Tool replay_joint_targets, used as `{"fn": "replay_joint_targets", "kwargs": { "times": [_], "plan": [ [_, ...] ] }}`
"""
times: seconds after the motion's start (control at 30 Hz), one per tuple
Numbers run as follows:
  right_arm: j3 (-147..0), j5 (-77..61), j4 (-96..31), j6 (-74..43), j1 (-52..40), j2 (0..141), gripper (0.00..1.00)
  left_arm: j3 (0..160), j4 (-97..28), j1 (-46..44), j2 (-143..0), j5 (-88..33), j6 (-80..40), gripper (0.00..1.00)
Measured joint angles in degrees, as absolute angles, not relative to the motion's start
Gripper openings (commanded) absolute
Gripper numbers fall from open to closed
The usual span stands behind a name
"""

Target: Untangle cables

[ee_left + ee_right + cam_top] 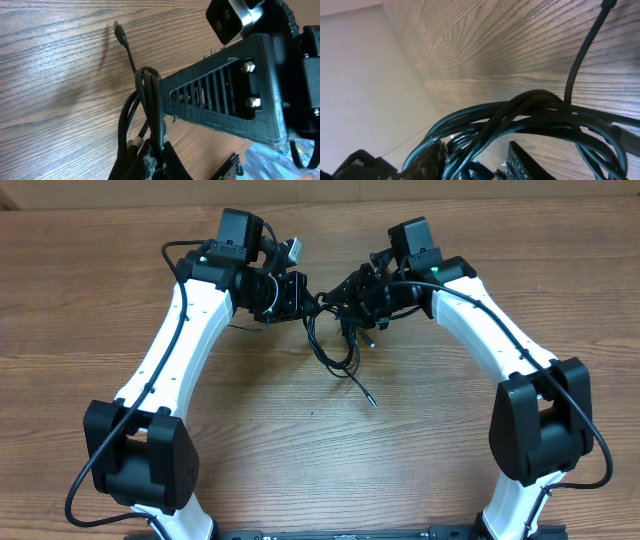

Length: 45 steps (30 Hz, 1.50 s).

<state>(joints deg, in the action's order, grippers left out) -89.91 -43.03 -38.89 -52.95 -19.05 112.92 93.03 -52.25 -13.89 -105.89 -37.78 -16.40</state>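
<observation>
The cables [330, 350] are a tangle of thin black cords hanging between my two grippers at the table's middle back, with one loose end [372, 401] trailing toward the front. My left gripper [300, 298] is shut on the cables [148, 95], which rise from its jaws in a tight loop. A single cord runs on to a small plug [119, 33] hanging above the wood. My right gripper [345, 292] is open around the bundle [535, 107]. The cords press against its left finger [432, 157], and a gap shows before the right finger [525, 160].
The wooden table [300, 460] spreads out in front of both arms. The right gripper's slotted black finger [225, 95] sits close over the left gripper's cable loop. In the right wrist view, the table's edge and a pale surface [360, 75] beyond it lie to the left.
</observation>
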Motion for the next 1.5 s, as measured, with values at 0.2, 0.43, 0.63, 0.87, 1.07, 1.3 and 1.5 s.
{"fn": "replay_joint_targets", "kwargs": {
  "times": [0.2,0.43,0.63,0.87,1.07,1.3,1.5],
  "plan": [
    [-89.91,-42.57,-35.16,-55.46,-21.15,114.43,0.33,93.03,-52.23,-13.89,-105.89,-38.39,-16.4,0.04],
    [-89.95,-41.91,-35.9,-55.35,-22.63,117.51,0.04,93.03,-52.77,-13.87,-106.26,-38.83,-16.6,0.04],
    [-90.02,-37.26,-45.84,-45.91,-19.7,117.69,0.04,93.06,-54.59,-12.47,-106.32,-36.75,-16.56,0.04],
    [-89.89,-28.42,-51.53,-35.33,-11.11,115.87,0.04,93.06,-60.38,-8.84,-106.32,-23.59,-16.29,0.04],
    [-89.86,-23.38,-53.87,-31.22,-12.19,106.45,0.04,93.06,-61.52,-8.91,-106.32,-19.53,-14.68,0.06],
    [-89.89,-19.59,-56.14,-30.7,-21.02,104.97,0.04,93.06,-54.85,-9.78,-106.32,-41.87,-6.81,0.44],
    [-89.89,-23.64,-56.21,-31.99,-21.63,104.99,0.04,93.06,-47.83,-15.33,-106.32,-48.73,-5.54,0.42]
  ]
}}
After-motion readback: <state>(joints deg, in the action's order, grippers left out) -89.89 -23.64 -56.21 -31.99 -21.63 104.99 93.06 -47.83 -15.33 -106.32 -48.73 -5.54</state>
